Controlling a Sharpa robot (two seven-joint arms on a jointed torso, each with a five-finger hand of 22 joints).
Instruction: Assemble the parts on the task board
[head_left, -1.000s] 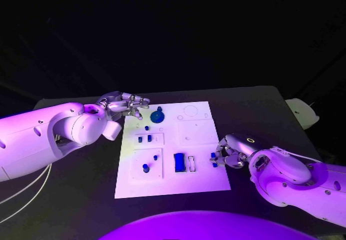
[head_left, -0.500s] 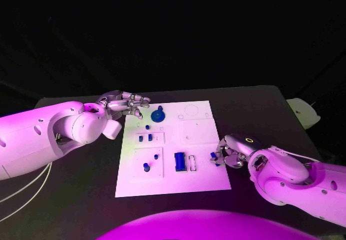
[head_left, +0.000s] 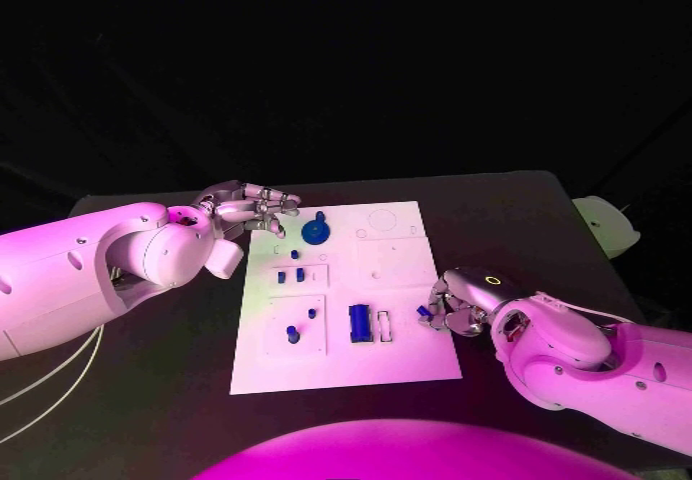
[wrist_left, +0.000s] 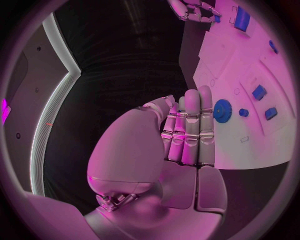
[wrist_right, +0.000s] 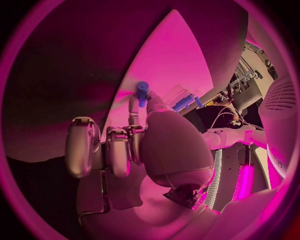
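Nearest the robot, the right hand (head_left: 459, 303) sits at the right edge of the task board (head_left: 404, 365), about halfway along it. It pinches a small blue peg (head_left: 427, 312) between its fingertips; in the right wrist view the same blue peg (wrist_right: 142, 93) stands up from the fingertips over the white board (wrist_right: 169, 65), with the remaining fingers (wrist_right: 81, 145) curled in beside the palm.

On the board just left of that hand lie a blue rectangular block (head_left: 358, 322) and, beside it, a narrow pale slot (head_left: 384, 324). Further left, a raised square panel (head_left: 294, 326) carries two small blue pieces (head_left: 293, 337). Beyond it, a smaller panel holds two short blue pegs (head_left: 299, 273), apart from each other. Toward the far end of the board sits a blue gear (head_left: 315, 234) with a knob on top, and to its right a circular outline (head_left: 385, 220) is marked on the white surface.

At the far left corner of the board, the left hand (head_left: 248, 210) hovers with nothing in its grasp. In the left wrist view its fingers (wrist_left: 190, 130) lie straight and side by side, pointing toward the blue gear (wrist_left: 222, 110) without touching it.

The black table (head_left: 534, 230) extends around the board on every side.
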